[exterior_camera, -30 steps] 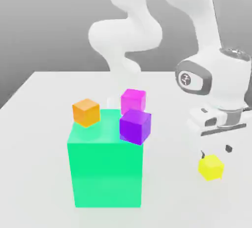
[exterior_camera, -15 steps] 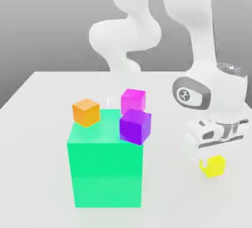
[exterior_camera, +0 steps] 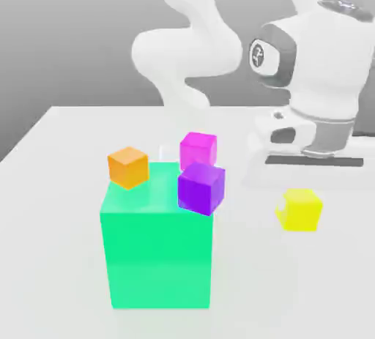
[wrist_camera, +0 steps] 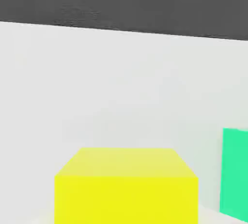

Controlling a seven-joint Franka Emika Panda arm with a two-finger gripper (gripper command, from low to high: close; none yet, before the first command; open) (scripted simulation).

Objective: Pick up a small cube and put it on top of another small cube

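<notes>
your gripper (exterior_camera: 299, 211) is pinching the yellow cube (exterior_camera: 302, 210) at the exterior view's right side of the white table (exterior_camera: 58, 257), beside the big green block (exterior_camera: 160, 257) whose top holds the orange cube (exterior_camera: 128, 168) near its far left corner as the exterior view shows it.

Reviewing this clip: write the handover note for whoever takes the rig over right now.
Hand: shut on the yellow cube, which looks lifted off the table.
Where things are: orange cube on top of the big green block; purple cube at that block's right front top corner in the exterior view; magenta cube just behind purple.
Done: yellow cube gripped.
Left: carry it over another small cube, set it on top, release. Which cube is meant to be underneath is unclear; confirm first.
</notes>
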